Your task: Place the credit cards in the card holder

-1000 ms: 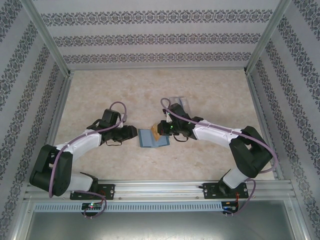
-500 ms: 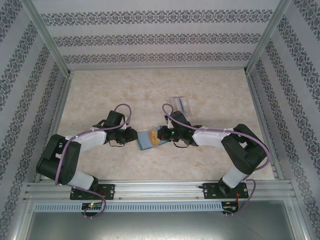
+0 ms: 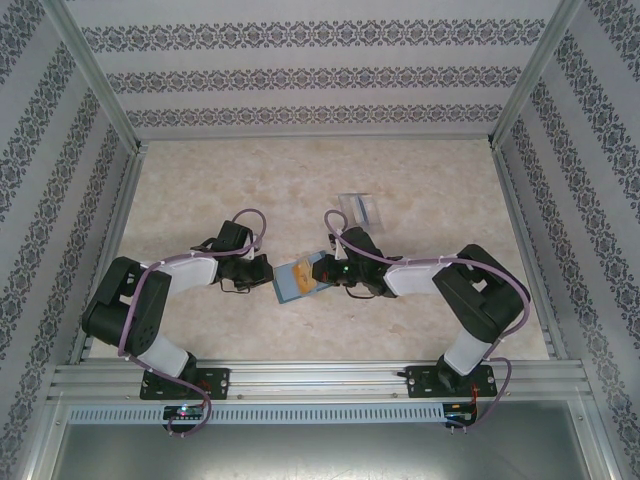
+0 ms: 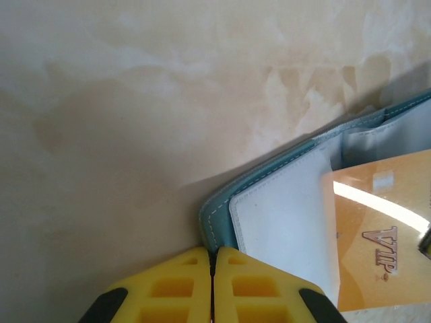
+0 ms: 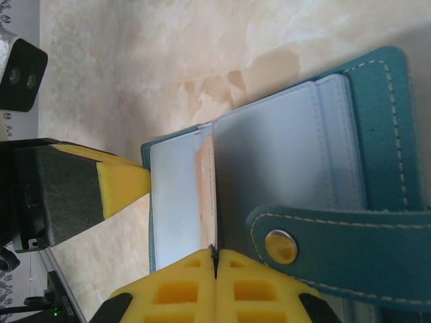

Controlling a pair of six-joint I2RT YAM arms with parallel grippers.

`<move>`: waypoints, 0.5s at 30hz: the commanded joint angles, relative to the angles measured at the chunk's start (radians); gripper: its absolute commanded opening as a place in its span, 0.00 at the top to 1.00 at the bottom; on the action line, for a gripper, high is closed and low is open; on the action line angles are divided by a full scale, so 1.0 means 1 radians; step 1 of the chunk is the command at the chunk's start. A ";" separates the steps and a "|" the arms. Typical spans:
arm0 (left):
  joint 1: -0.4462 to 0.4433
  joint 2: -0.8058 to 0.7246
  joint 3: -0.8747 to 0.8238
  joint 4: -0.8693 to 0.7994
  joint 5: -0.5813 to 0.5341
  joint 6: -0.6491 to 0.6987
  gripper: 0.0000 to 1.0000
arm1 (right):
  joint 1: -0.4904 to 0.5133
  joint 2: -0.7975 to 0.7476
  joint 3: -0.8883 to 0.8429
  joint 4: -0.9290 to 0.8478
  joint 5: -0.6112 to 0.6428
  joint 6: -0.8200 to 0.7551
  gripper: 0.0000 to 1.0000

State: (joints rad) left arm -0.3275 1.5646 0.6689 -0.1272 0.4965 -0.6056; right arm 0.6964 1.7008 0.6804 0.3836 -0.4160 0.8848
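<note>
The left claw [image 4: 213, 254] has just closed at the left corner of the card holder [image 3: 290, 287], mid desk [image 3: 200, 180], steadying it; the right claw [image 5: 215, 254], gripping an orange credit card [image 4: 377, 229], can probably slide it in

Orange card [image 4: 377, 229] cropped by right edge, contents of clear stand [image 3: 358, 208] apparently too small

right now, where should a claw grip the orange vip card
By its outer end, from the snap-strap side, as the right claw does: the orange VIP card is thin and its other end seems tucked between the pale pockets, with the left claw pinching that far corner of the card holder.
</note>
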 commanded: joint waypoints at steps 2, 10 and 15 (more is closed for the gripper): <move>-0.013 0.050 0.028 -0.011 -0.064 0.041 0.94 | -0.001 0.047 -0.022 0.064 -0.025 0.005 1.00; -0.013 0.040 0.027 -0.037 -0.097 0.062 0.94 | -0.020 0.091 -0.008 0.080 -0.062 -0.031 1.00; -0.013 0.045 0.038 -0.054 -0.103 0.069 0.94 | -0.015 0.110 -0.001 0.082 -0.090 -0.038 1.00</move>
State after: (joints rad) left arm -0.3294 1.5738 0.6930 -0.1650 0.4885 -0.5705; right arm 0.6777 1.7840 0.6781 0.4706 -0.4793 0.8757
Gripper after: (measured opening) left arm 0.065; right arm 0.046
